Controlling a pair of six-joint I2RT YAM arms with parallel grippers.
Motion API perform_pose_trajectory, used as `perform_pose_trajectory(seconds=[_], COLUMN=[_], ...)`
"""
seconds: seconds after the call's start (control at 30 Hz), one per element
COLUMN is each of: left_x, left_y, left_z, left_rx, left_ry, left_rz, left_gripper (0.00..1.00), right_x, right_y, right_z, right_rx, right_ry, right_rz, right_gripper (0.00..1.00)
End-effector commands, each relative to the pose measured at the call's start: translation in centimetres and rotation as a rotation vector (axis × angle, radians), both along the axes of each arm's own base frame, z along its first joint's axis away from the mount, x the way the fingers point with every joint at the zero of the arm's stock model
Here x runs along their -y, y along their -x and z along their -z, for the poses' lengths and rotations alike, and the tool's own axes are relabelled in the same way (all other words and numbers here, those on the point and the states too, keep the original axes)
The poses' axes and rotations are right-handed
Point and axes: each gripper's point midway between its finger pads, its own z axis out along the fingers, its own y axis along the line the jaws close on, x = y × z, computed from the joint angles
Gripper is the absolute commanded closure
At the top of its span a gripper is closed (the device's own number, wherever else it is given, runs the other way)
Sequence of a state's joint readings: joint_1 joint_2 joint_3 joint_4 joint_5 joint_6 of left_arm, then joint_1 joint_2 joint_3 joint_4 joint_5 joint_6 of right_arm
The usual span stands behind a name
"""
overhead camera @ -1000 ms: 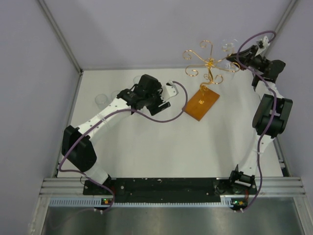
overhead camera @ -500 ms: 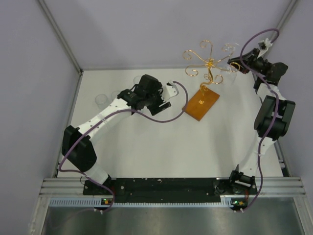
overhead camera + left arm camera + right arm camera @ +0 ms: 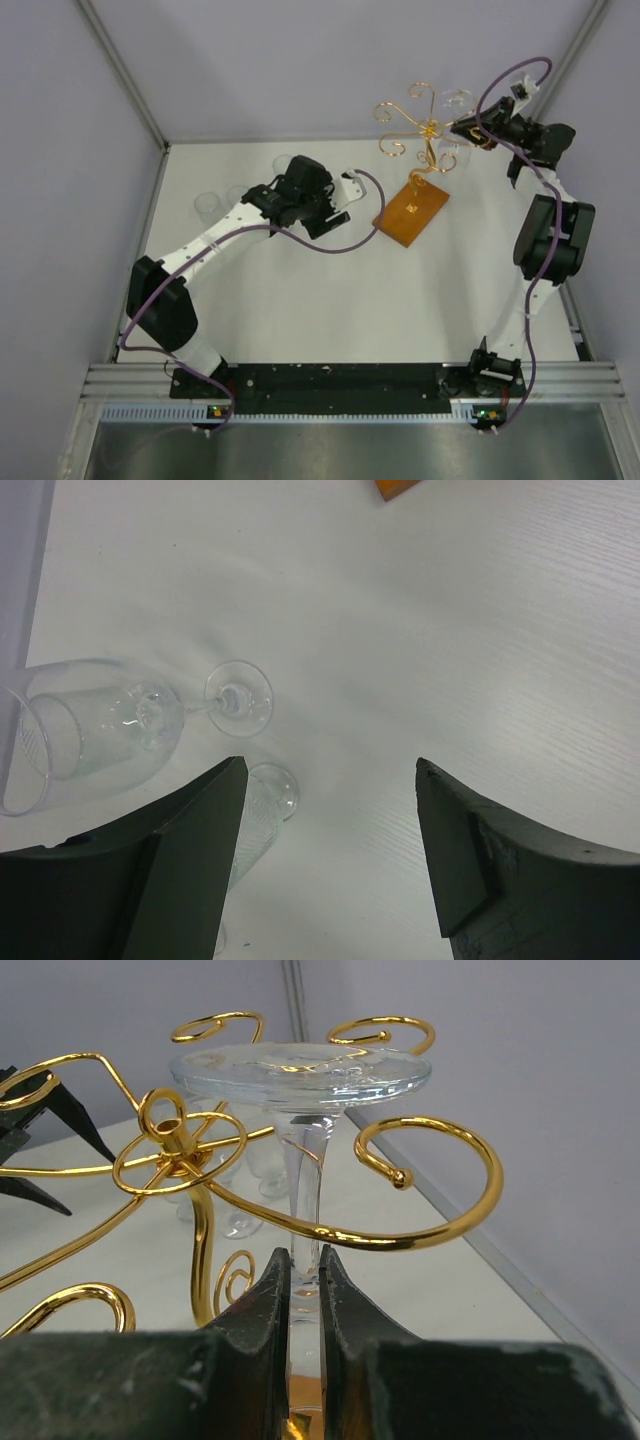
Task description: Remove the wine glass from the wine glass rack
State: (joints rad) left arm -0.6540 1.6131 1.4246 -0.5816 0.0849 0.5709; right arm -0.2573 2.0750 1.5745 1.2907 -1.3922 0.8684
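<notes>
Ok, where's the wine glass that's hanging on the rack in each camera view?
Top external: wine glass upper right, hanging upside down on the rack, beside the right gripper.
Left wrist: not in it; only other glasses standing on the table.
Right wrist: centre, its stem between the shut fingers.
Shared landmark: the rack, gold arms in top and right wrist, orange base corner at left wrist's top edge.

The wine glass (image 3: 300,1065) in the right claw (image 3: 305,1260) is clear, shiny glass. The wine glass rack (image 3: 190,1175) around it is smooth, shiny gold metal. The counter (image 3: 480,630) under the left claw (image 3: 330,770) is white and matt. Both claws look dark and matt.
</notes>
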Motion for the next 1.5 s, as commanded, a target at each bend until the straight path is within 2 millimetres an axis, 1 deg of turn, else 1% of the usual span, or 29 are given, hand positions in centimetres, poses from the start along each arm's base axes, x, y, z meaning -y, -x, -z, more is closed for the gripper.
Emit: perform_pose_trajectory(seconds=[0.0,0.07,0.17,0.3,0.43,0.57,0.77,0.83,0.9,0.97,1.07,1.13,1.17,1.23,1.27,1.3,1.33,1.37,1.47], left_x=[0.7,0.8,0.8,0.7,0.7,0.8,0.7,0.8,0.8,0.9,1.0,1.0,1.0,0.9,1.0,0.8,0.9,0.8,0.9], left_y=[-0.1,-0.2,-0.3,-0.4,-0.4,-0.4,-0.3,-0.3,-0.3,-0.2,0.0,0.0,0.0,0.0,0.0,0.0,0.0,0.0,0.1], left_z=[-1.5,-1.5,-1.5,-1.6,-1.5,-1.4,-1.4,-1.3,-1.4,-1.4,-1.6,-1.7,-1.7,-1.8,-1.7,-1.7,-2.0,-2.1,-2.5], left_rx=[0.034,0.035,0.033,0.036,0.035,0.035,0.034,0.033,0.036,0.037,0.05,0.061,0.066,0.093,0.111,0.135,0.167,0.195,0.271], left_ry=[0.051,0.05,0.049,0.046,0.047,0.049,0.053,0.051,0.051,0.055,0.065,0.067,0.066,0.07,0.079,0.082,0.095,0.103,0.137], left_rz=[-0.001,0.0,-0.004,-0.011,-0.012,-0.011,-0.011,-0.008,-0.004,0.004,0.021,0.029,0.037,0.05,0.058,0.065,0.074,0.079,0.103], left_gripper=[0.26,0.26,0.26,0.26,0.26,0.26,0.26,0.26,0.26,0.26,0.26,0.25,0.25,0.25,0.24,0.24,0.24,0.23,0.23], right_x=[-1.1,-1.4,-1.4,-0.5,0.4,0.6,1.3,1.9,2.9,4.2,6.6,8.6,9.3,10.7,11.3,11.7,12.0,12.0,11.3], right_y=[1.1,0.5,-0.9,-3.3,-4.9,-5.7,-6.4,-7.0,-7.5,-8.1,-8.9,-8.9,-8.8,-8.1,-7.8,-7.2,-6.6,-5.8,-3.0], right_z=[-5.3,-5.5,-5.5,-5.2,-5.3,-5.3,-5.1,-4.8,-4.4,-4.4,-3.8,-3.2,-2.7,-2.2,-1.3,-1.2,-0.1,0.4,2.6], right_rx=[0.386,0.384,0.372,0.342,0.327,0.313,0.291,0.267,0.236,0.203,0.106,0.017,-0.03,-0.11,-0.179,-0.232,-0.309,-0.364,-0.555], right_ry=[0.073,0.053,0.029,-0.002,-0.034,-0.051,-0.066,-0.074,-0.09,-0.101,-0.124,-0.159,-0.169,-0.188,-0.203,-0.224,-0.237,-0.246,-0.279], right_rz=[0.005,0.017,0.055,0.139,0.194,0.219,0.276,0.318,0.369,0.435,0.544,0.623,0.66,0.743,0.786,0.831,0.865,0.891,0.925], right_gripper=[1.0,1.0,1.0,1.0,1.0,1.0,1.0,1.0,1.0,1.0,1.0,1.0,1.0,1.0,1.0,1.0,1.0,1.0,1.0])
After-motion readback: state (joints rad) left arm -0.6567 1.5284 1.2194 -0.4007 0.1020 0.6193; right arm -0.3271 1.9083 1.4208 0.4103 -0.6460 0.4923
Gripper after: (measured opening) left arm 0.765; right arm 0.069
